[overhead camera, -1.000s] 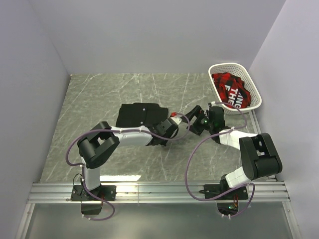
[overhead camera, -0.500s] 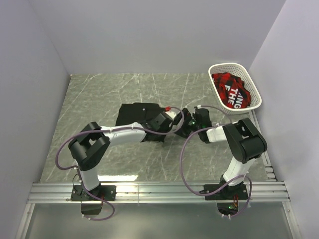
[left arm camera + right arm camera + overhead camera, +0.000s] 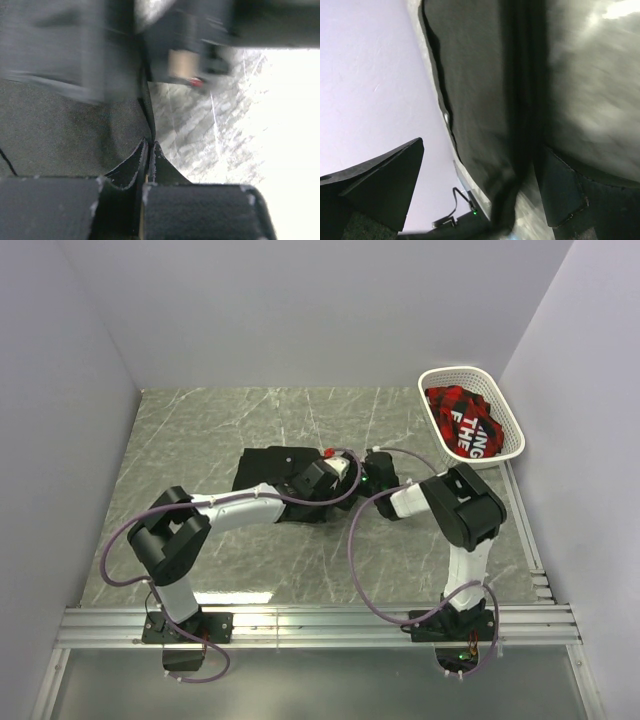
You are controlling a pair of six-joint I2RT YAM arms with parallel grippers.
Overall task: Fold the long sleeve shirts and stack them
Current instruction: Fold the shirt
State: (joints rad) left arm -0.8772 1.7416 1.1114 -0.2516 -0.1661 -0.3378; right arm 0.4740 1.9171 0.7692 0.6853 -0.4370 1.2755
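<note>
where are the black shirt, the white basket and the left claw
black shirt [image 3: 265, 468], top view, flat left part of the cloth
white basket [image 3: 462, 371], top view, far rim
left claw [image 3: 149, 146], left wrist view, where its shut tips meet

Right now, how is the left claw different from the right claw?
The left claw is shut; the right claw is wide open. The left claw pinches the edge of the shirt; the right claw grips nothing. Both are at the same black shirt.

black long sleeve shirt [image 3: 272, 468], folded compact, lying flat
</note>
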